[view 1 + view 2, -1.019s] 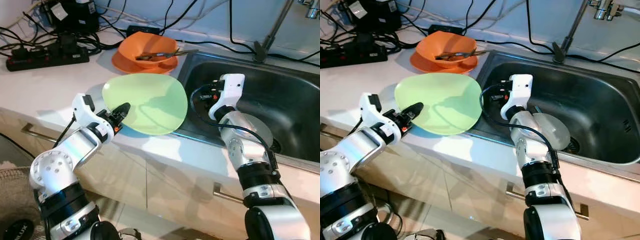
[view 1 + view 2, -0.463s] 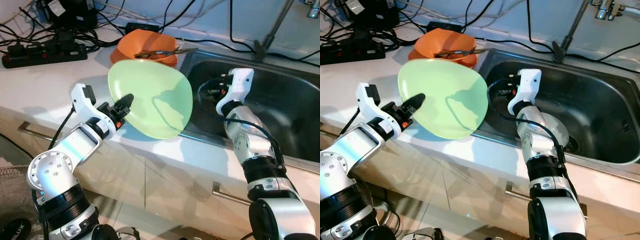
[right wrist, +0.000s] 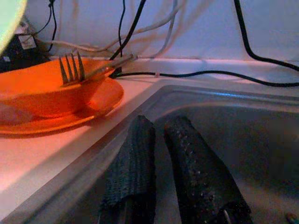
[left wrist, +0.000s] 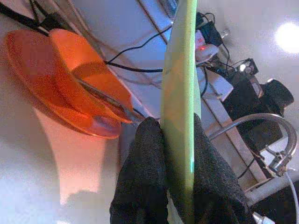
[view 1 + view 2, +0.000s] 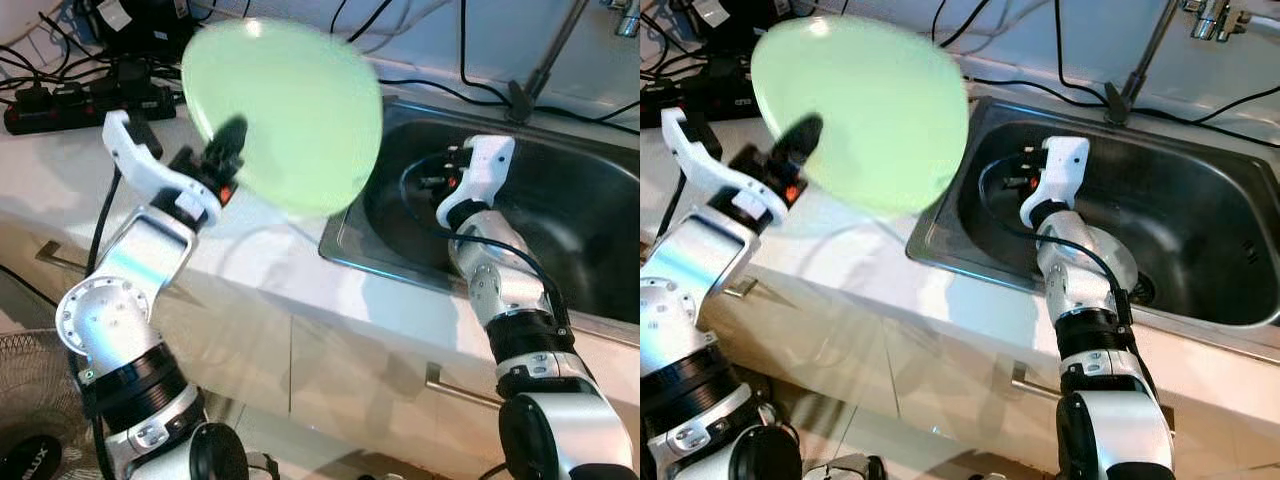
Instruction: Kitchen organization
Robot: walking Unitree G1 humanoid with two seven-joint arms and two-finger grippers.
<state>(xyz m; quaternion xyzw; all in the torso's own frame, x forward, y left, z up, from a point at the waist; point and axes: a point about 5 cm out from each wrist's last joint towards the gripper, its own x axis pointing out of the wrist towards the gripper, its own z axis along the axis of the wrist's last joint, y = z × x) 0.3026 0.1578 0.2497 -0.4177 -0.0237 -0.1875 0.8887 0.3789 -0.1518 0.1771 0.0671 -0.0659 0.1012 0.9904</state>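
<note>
- My left gripper [image 4: 180, 186] clamps the rim of the light green plate [image 5: 285, 110], one black finger on each face.
- Plate is lifted off the counter, tilted up about halfway, hanging above the counter just beside the sink's [image 5: 1200, 290] near-left corner; it looks blurred in the head views.
- My right gripper [image 3: 161, 172] hangs just over the sink near its left wall, fingers narrow, a thin gap between them, holding nothing.
- Orange bowl [image 3: 42, 91] on an orange plate [image 3: 100, 100] stands on the counter just beside the sink's far-left corner; a fork [image 3: 86, 67] rests in the bowl.
- Black power strip [image 5: 60, 105] and cables lie on the counter well left of the sink.
- Faucet stem [image 5: 1140, 65] rises behind the sink.
</note>
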